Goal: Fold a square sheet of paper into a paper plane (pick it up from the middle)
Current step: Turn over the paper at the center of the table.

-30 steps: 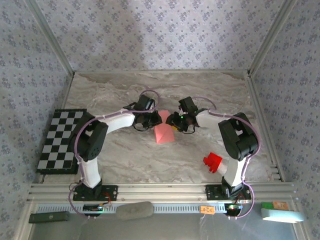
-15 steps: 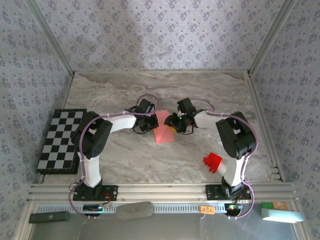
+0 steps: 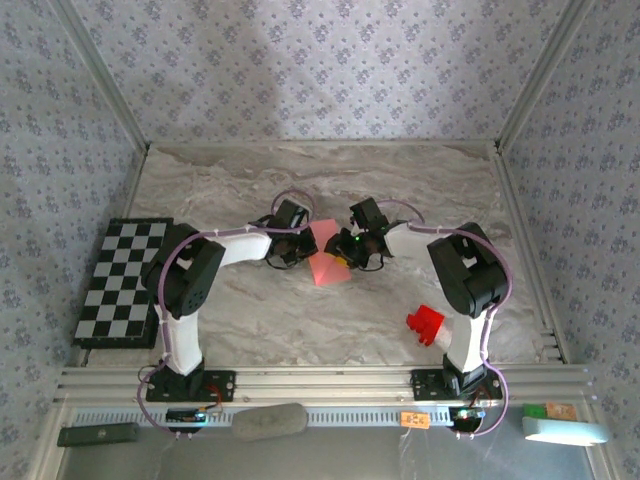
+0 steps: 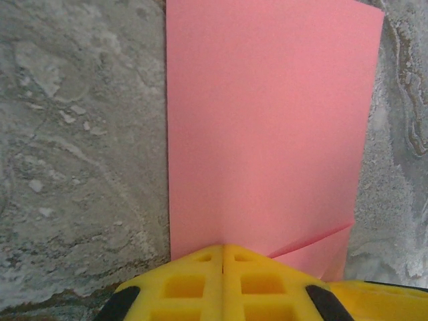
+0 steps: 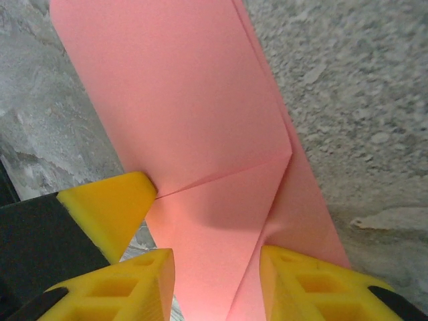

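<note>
The square sheet of paper (image 3: 328, 269) lies on the marble table, salmon-pink and partly folded, with a diagonal flap (image 5: 221, 234) creased across it. My left gripper (image 4: 223, 249) is shut, its joined yellow tips resting on the sheet's near edge (image 4: 267, 134). In the right wrist view that left finger (image 5: 110, 204) touches the paper at the end of the crease. My right gripper (image 5: 217, 284) hangs open just over the folded flap, one finger on each side of it. In the top view the left gripper (image 3: 306, 246) and the right gripper (image 3: 346, 254) meet at the paper. A slim dart-shaped paper plane is out of view.
A small chunky red block (image 3: 425, 323) sits near the right arm's base. A black-and-white chequered board (image 3: 120, 281) lies at the table's left edge. Bare marble table (image 3: 240, 180) stretches behind and in front of the paper.
Both grippers have shifted slightly left over the paper. The paper has hardly moved.
</note>
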